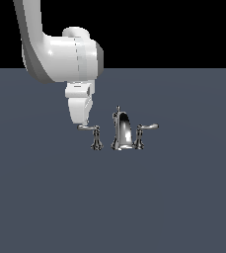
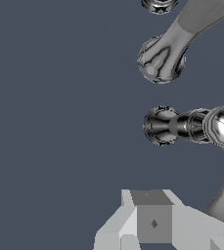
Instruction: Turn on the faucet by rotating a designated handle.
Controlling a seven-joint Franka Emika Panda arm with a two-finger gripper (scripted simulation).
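Basically, contact is marginal. Near field, wrist view: part of the claw (image 2: 152, 222) fills the lower middle of the frame, and the handle (image 2: 221, 146) curves past it at the lower right edge, just beside it. Can't tell whether the claw is apart or together; only one grey block shows, no clear gap.

Exterior view: the claw (image 1: 80, 118) sits at centre-left, its tip at or touching the far end of the handle (image 1: 90, 129), whose arm points toward the frame's left. The faucet (image 1: 120, 131) stands mid-frame on the desk (image 1: 45, 197).

Risks, my read:
- Tip bears on the very end of a thin chrome lever, so it may slide off mid-push.
- Pressing down rather than sideways would jam, not rotate.

Further back, the spout (image 1: 123, 129) and twin handle (image 1: 145, 132) stand centre-right, probably out of the way.
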